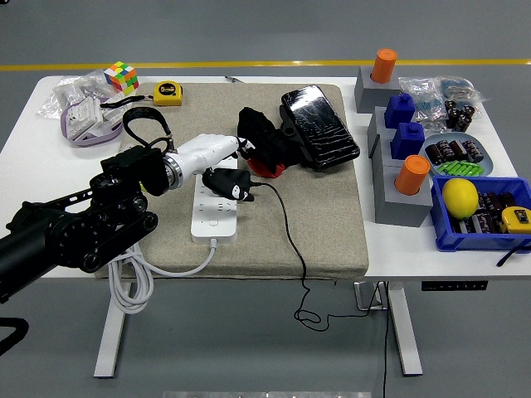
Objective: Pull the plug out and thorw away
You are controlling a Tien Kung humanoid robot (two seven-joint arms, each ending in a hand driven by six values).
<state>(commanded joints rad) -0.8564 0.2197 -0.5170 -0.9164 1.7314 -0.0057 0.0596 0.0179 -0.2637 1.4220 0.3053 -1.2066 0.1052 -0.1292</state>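
Head view, one frame to go on: I see one arm only, my left, coming in from the lower left of the frame, its white left hand [207, 153] reaching over the grey mat [332, 224] at centre. The fingers are still open at the one black plug [229, 182], which sits at the upper end of the single white power strip [214, 217]; whether it is seated or already lifted, I cannot tell. One thin black cable [290, 240] runs from the plug down over the mat's near edge. One white cord [133, 286] loops off the strip at lower left. Just right of the hand: one black phone-like slab [319, 126] and a black-and-red bundle [264, 145]. Upper left: one colour cube [121, 77], one yellow tape measure [168, 92]. Right side: two orange cylinders [384, 65], two blue blocks [400, 109], one lemon [460, 197] in a blue bin [465, 240].
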